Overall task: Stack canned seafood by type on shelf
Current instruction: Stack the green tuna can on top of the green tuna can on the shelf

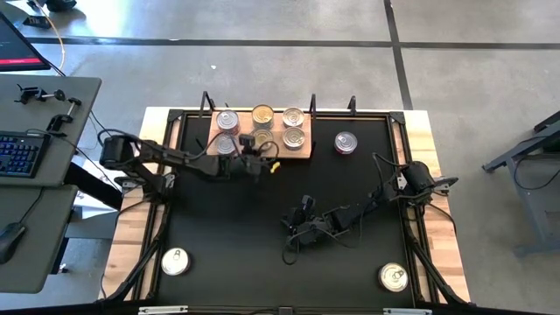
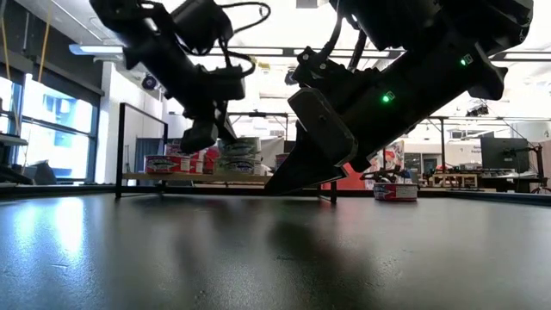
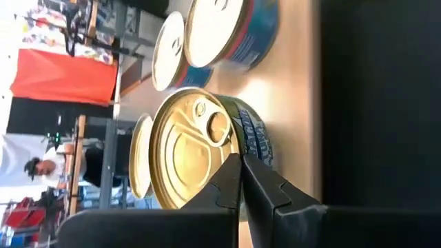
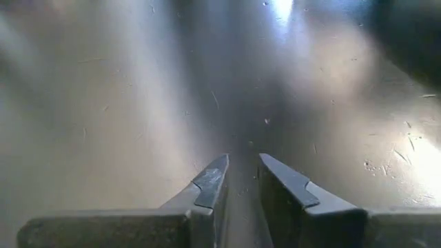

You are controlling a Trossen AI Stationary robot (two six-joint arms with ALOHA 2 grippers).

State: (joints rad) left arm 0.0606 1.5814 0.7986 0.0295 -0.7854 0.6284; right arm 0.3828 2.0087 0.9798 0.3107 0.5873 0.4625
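Observation:
The light wood shelf [image 1: 302, 154] lies at the mat's far side with six tins on it. The tins are silver-lidded [image 1: 227, 120] and gold-lidded [image 1: 262, 115], in two rows. One reddish tin [image 1: 346, 143] stands on the mat right of the shelf. Two more tins [image 1: 175, 261] [image 1: 394, 276] stand near the near corners. My left gripper [image 1: 254, 164] [image 3: 241, 162] is shut at the shelf's near edge, its tips at a gold-lidded tin [image 3: 186, 151]. My right gripper [image 1: 293, 234] [image 4: 243, 165] hovers low over the mat's middle, slightly open and holding nothing. My left gripper's shut fingertips [image 3: 231, 172] come level from the table's left side. They stand at the rim [image 3: 238, 141] of the gold-lidded tin, which rests on the shelf. I cannot tell whether they touch it.
The black mat [image 1: 227, 219] covers most of the table inside a raised black frame [image 1: 162, 201]. The shelf stands on thin black legs in the low view [image 2: 118, 151]. A desk with a keyboard [image 1: 22, 153] sits left of the table. A person [image 3: 38, 169] shows in the room beyond.

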